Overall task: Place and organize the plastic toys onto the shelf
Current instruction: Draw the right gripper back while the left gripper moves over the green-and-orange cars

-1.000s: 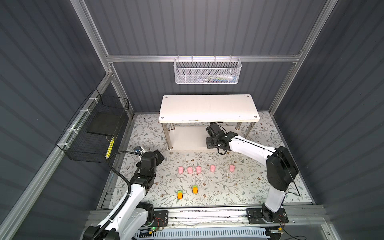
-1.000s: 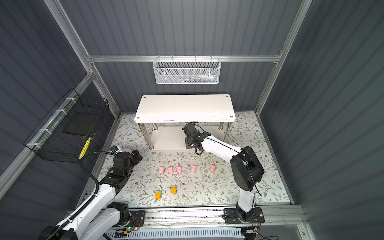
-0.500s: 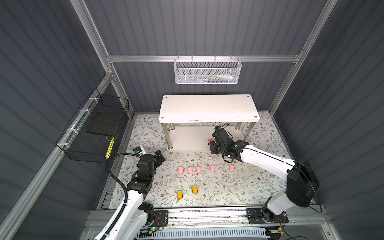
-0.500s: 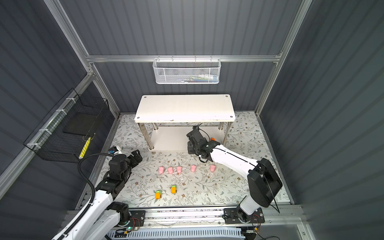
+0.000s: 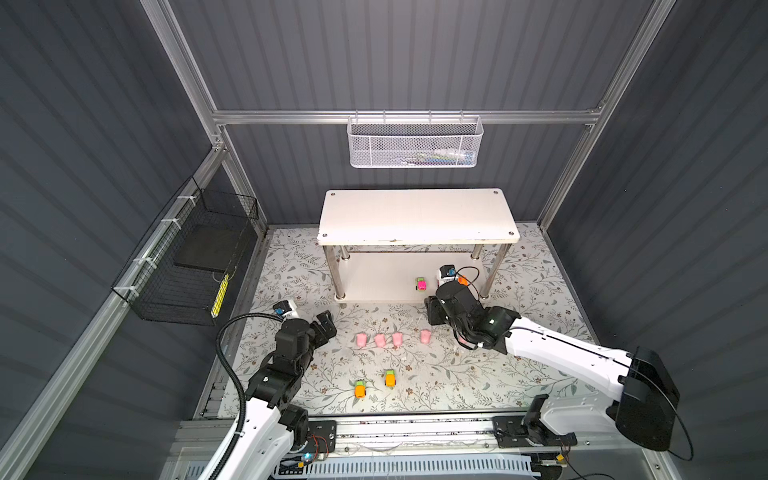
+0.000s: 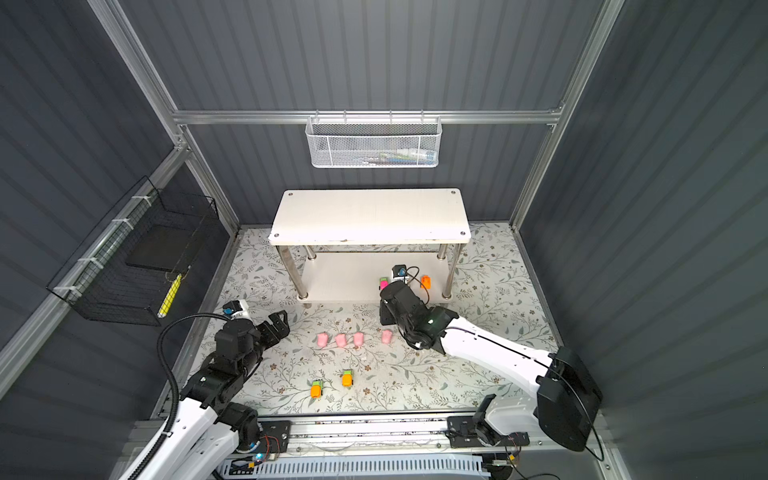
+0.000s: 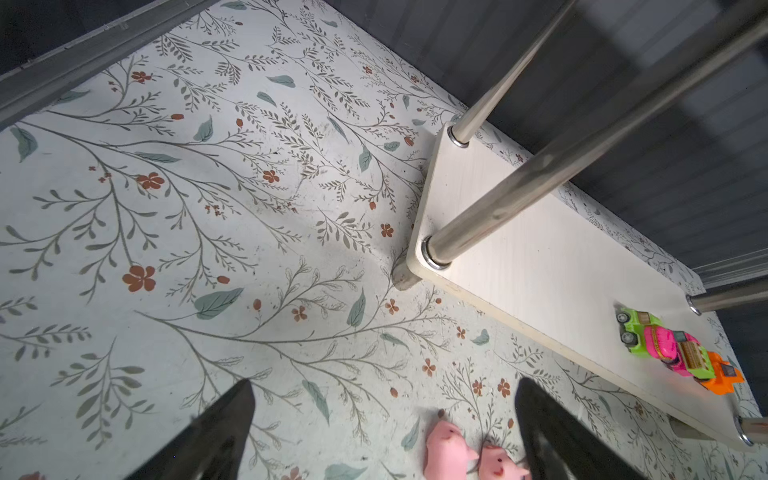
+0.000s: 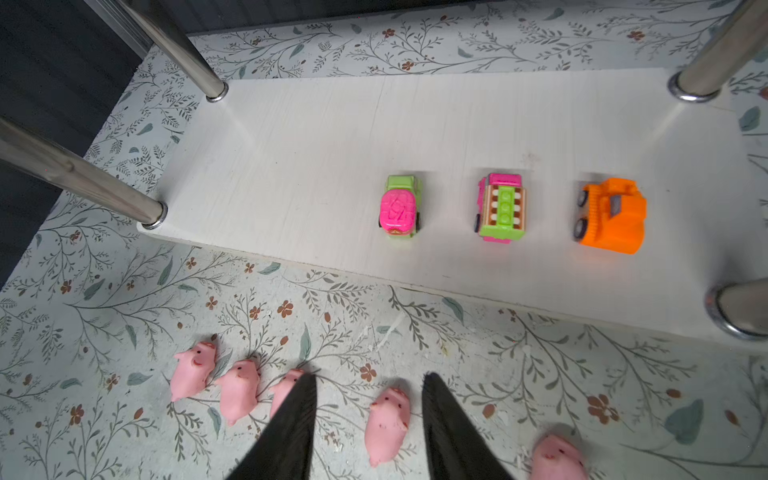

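Note:
The shelf [image 5: 415, 216] stands at the back of the floral mat. Three toy cars sit in a row on its lower board [image 8: 316, 166]: a pink-and-green car [image 8: 400, 208], a pink-and-green truck [image 8: 501, 208] and an orange digger [image 8: 611, 216]. Several pink pigs lie in a row on the mat in front. My right gripper [image 8: 370, 380] is open above one pig [image 8: 387, 424], a finger on each side, not touching it. Two more cars [image 5: 360, 389] [image 5: 390, 378] stand nearer the front. My left gripper [image 5: 328, 325] is wide open and empty, left of the pig row [image 5: 361, 340].
A white mesh basket [image 5: 415, 143] hangs on the back wall. A black wire basket [image 5: 195, 257] is fixed to the left wall. The shelf's metal legs [image 5: 338, 276] flank the lower board. The arms' rail [image 5: 395, 428] runs along the front edge.
My right gripper has drawn back from under the shelf's top board toward the front and now hangs over the pig row. The left gripper has shifted slightly right, toward the pigs.

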{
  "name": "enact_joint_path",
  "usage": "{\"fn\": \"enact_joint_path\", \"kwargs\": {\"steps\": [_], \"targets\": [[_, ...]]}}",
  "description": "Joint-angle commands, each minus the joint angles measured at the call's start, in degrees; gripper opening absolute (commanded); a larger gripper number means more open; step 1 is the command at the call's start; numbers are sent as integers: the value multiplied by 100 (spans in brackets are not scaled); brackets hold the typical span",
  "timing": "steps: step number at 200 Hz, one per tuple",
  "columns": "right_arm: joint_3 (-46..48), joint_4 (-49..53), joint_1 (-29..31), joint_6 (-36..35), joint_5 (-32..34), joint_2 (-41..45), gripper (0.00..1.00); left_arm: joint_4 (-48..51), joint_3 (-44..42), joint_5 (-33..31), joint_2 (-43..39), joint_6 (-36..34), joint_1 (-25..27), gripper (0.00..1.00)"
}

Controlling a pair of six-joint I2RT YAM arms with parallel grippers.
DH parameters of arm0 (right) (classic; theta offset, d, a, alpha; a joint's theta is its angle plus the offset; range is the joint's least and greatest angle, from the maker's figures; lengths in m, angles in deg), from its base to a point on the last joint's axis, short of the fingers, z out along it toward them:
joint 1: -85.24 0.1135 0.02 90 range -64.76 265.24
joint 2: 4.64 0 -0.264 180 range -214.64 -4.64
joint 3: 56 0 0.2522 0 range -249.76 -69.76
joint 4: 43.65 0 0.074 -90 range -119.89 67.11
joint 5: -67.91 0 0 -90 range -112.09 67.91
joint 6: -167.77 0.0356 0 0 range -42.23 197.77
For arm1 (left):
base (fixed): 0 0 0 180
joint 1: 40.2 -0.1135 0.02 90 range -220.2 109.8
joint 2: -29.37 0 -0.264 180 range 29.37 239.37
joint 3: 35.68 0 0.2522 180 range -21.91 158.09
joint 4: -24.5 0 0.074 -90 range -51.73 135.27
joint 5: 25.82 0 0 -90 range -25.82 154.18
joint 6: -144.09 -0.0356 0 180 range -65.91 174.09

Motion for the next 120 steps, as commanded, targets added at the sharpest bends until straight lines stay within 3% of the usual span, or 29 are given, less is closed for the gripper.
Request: {"fn": "enact_joint_path", "kwargs": {"steps": [1,54,85,120], "targets": [[183,-198,83,141,444,234,45,674,255,279,-174,-41,48,98],[395,-97,124,185,592,421,46,944,-24,737,-431,140,169,98],[500,-30,124,225,604,509,47,743,-53,971,-183,124,354,98],[592,-19,124,268,613,608,47,869,38,619,145,32,1129,98]]}}
